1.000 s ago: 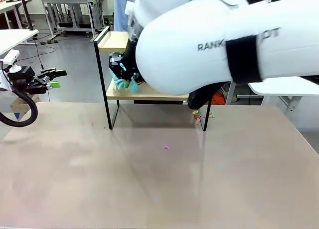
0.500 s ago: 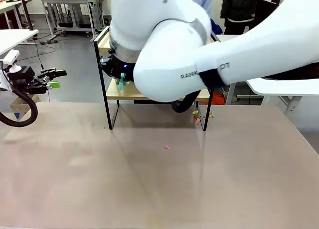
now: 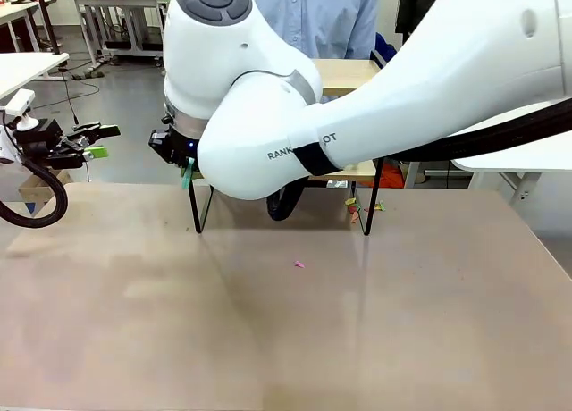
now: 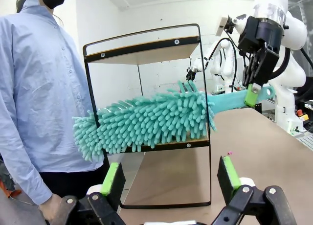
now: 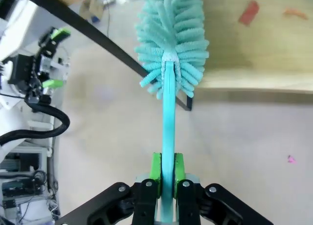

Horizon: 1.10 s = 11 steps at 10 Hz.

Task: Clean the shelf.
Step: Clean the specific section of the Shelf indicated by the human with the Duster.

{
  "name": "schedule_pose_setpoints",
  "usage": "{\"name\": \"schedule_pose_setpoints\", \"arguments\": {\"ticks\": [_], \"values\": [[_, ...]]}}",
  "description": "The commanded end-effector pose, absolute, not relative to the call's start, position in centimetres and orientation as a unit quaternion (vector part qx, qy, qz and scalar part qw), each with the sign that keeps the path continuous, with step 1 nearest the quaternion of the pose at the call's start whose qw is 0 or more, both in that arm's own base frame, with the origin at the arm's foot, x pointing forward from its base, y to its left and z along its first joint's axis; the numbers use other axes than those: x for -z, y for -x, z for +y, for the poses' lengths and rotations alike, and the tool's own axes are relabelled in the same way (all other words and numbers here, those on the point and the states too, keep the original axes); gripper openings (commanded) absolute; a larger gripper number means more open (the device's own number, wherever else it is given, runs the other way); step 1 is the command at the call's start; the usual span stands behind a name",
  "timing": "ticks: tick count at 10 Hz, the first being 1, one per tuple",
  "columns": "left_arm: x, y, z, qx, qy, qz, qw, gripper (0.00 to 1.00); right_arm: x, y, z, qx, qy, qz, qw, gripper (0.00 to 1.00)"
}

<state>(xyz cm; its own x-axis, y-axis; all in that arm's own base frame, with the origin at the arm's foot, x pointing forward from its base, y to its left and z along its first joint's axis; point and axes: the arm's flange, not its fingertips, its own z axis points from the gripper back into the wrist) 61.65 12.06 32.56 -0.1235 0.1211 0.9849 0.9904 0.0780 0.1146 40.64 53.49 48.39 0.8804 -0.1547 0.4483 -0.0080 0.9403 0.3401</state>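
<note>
At the far edge of the table (image 3: 268,339) the shelf (image 3: 349,76) stands on its looped black legs, with a person (image 3: 322,18) in a light blue shirt just behind it. Its left side is open, and through it a duster (image 4: 146,122) lies across the lower tier. The duster's head sits between the two boards and pokes out beyond the frame toward the person. The right gripper (image 4: 255,90) hangs just outside the shelf's left edge, its green pads clamped on the flat handle. The left gripper (image 3: 98,141) hovers well apart, off the table's left edge, jaws spread wide with nothing between them. The near half of the table is open. A pink scrap (image 3: 298,264) lies out in front of the shelf, and a few paper scraps (image 3: 362,207) lie at its right leg.

A second ago the right gripper was inside the shelf over the lower board. Now it has drawn back leftward past the frame, the big white arm has swung lower, and the person's shirt shows above it. The left gripper and the pink scrap have not moved.

The duster head is a long bush of soft teal fingers on a smooth teal plastic handle. The boards are pale wood, the frame is thin black metal rod, and the table is a matte beige.
</note>
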Motion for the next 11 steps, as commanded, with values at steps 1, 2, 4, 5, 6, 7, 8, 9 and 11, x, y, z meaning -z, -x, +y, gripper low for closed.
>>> {"name": "schedule_pose_setpoints", "arguments": {"ticks": [1, 2, 4, 5, 6, 7, 8, 9, 11], "values": [[-32.8, -61.4, 11.9, 0.487, 0.477, -0.576, 0.452, 1.0, -49.0, -40.6, 53.1, 0.032, -0.164, -0.261, 0.951, 0.13], [-32.8, -61.4, 11.9, 0.487, 0.477, -0.576, 0.452, 1.0, -49.0, -40.6, 53.1, 0.032, -0.164, -0.261, 0.951, 0.13], [-32.8, -61.4, 11.9, 0.487, 0.477, -0.576, 0.452, 1.0, -49.0, -40.6, 53.1, 0.032, -0.164, -0.261, 0.951, 0.13], [-32.8, -61.4, 11.9, 0.487, 0.477, -0.576, 0.452, 1.0, -48.6, -40.8, 53.3, 0.04, -0.165, -0.248, 0.954, 0.13], [-32.8, -61.4, 11.9, 0.487, 0.477, -0.576, 0.452, 1.0, -48.5, -40.5, 50.2, 0.038, -0.163, -0.24, 0.956, 0.13], [-32.8, -61.4, 11.9, 0.487, 0.477, -0.576, 0.452, 1.0, -48.2, -40.1, 47.2, 0.042, -0.162, -0.228, 0.959, 0.13], [-32.8, -61.4, 11.9, 0.487, 0.477, -0.576, 0.452, 1.0, -47.8, -39.8, 44.6, 0.051, -0.156, -0.222, 0.961, 0.13], [-32.8, -61.4, 11.9, 0.487, 0.477, -0.576, 0.452, 1.0, -47.3, -39.4, 41.9, 0.053, -0.154, -0.212, 0.964, 0.13], [-32.8, -61.4, 11.9, 0.487, 0.477, -0.576, 0.452, 1.0, -47.1, -38.2, 36.9, 0.07, -0.159, -0.211, 0.962, 0.13]]}}
